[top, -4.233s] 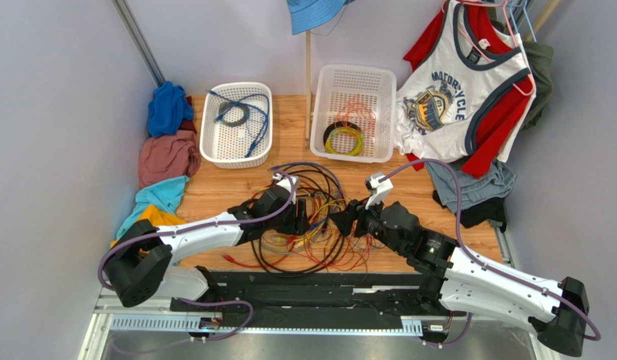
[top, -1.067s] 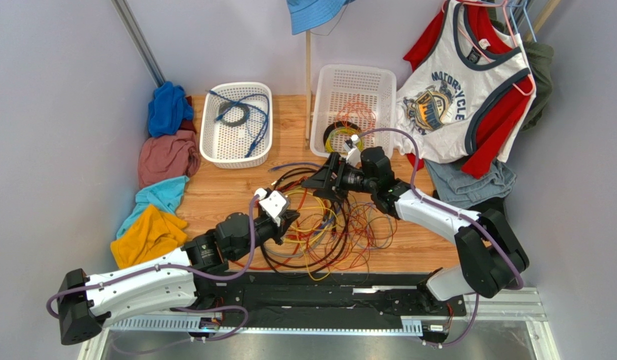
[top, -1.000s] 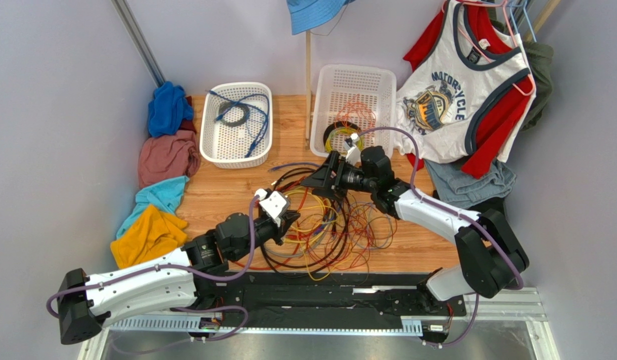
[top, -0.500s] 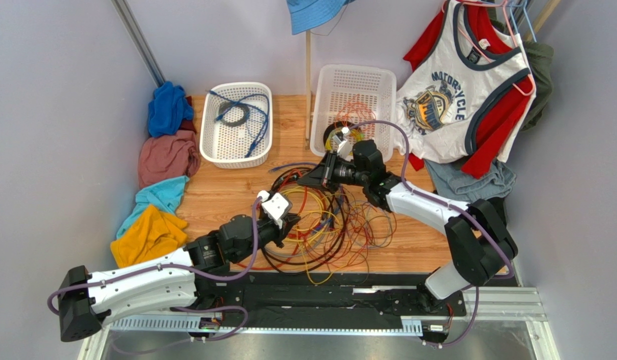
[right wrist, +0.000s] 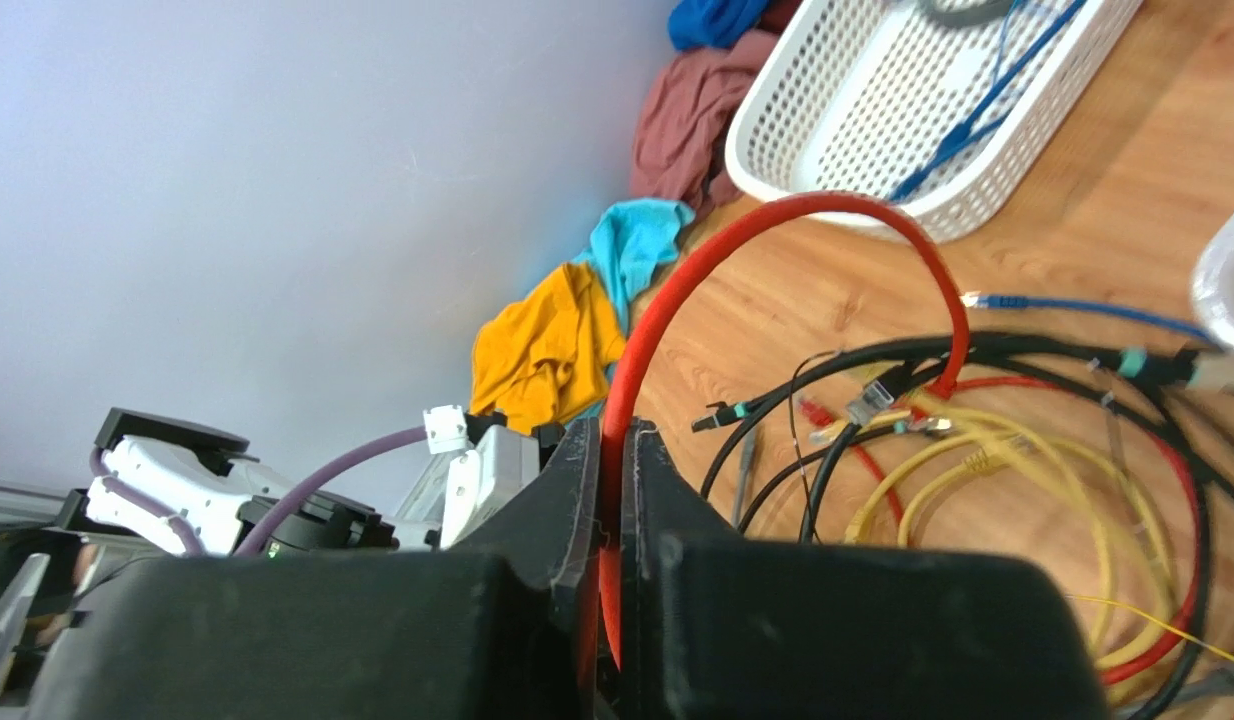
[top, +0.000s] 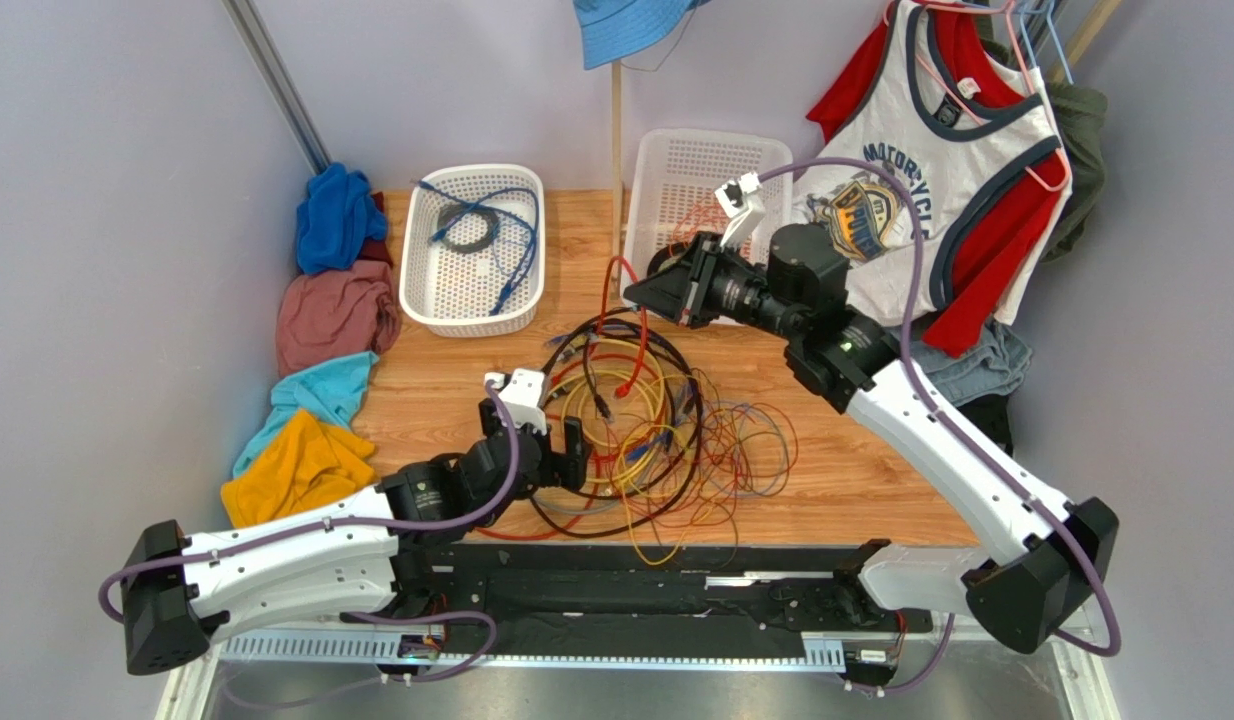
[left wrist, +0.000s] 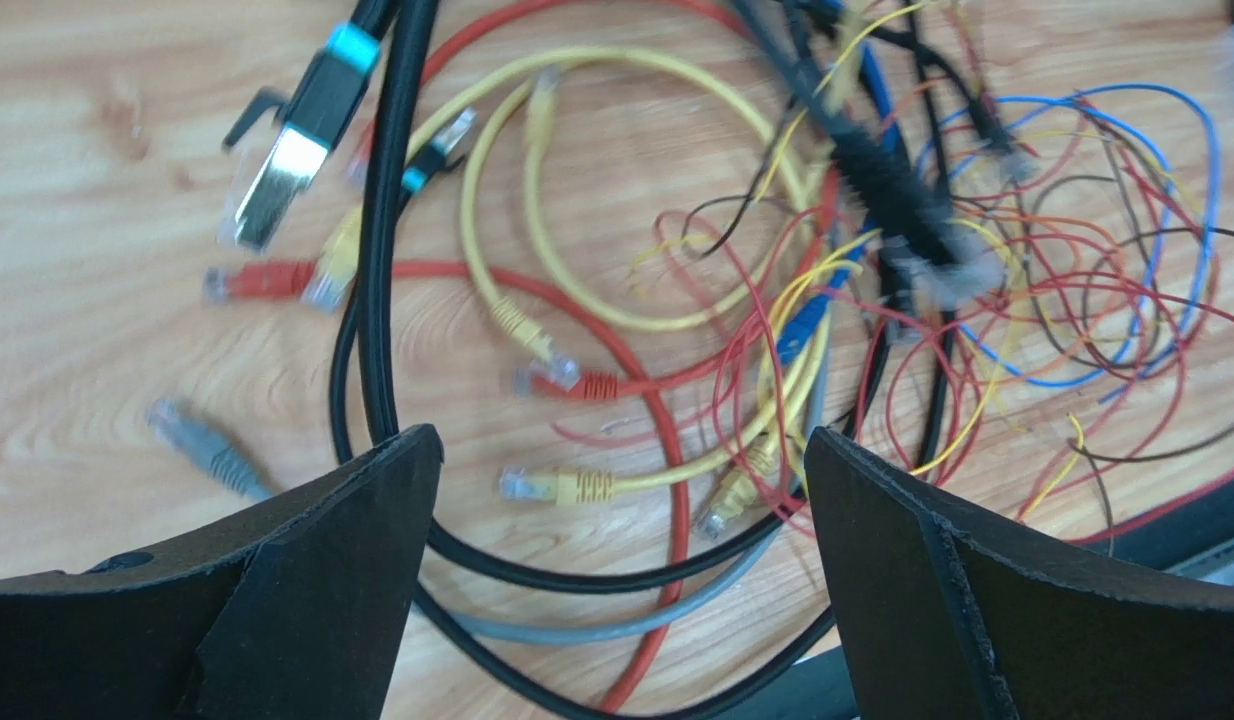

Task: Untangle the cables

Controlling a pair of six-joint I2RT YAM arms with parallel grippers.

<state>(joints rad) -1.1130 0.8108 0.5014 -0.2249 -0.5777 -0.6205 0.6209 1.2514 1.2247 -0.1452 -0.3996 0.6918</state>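
The cables (top: pixel 653 435) lie in a loose tangle of black, yellow, red, orange and blue wires on the wooden table. My right gripper (top: pixel 649 296) hangs above the tangle's far edge, shut on a thick red cable (top: pixel 638 338) that arcs up from the pile. The right wrist view shows that red cable (right wrist: pixel 819 210) pinched between the closed fingers (right wrist: pixel 611 435). At the tangle's near left side my left gripper (top: pixel 572 450) is open. In its wrist view the gripper (left wrist: pixel 616 443) holds nothing, with black, grey, red and yellow cables (left wrist: pixel 578 300) on the wood beneath it.
A white basket (top: pixel 413 285) at the back left holds a blue cable and a small black coil. A second white basket (top: pixel 706 150) stands behind the right gripper. Clothes (top: pixel 330 315) are piled along the left wall and shirts (top: pixel 924 180) hang at the right.
My right gripper shut on the red cable and rose toward the back, lifting it. My left gripper opened and rose.
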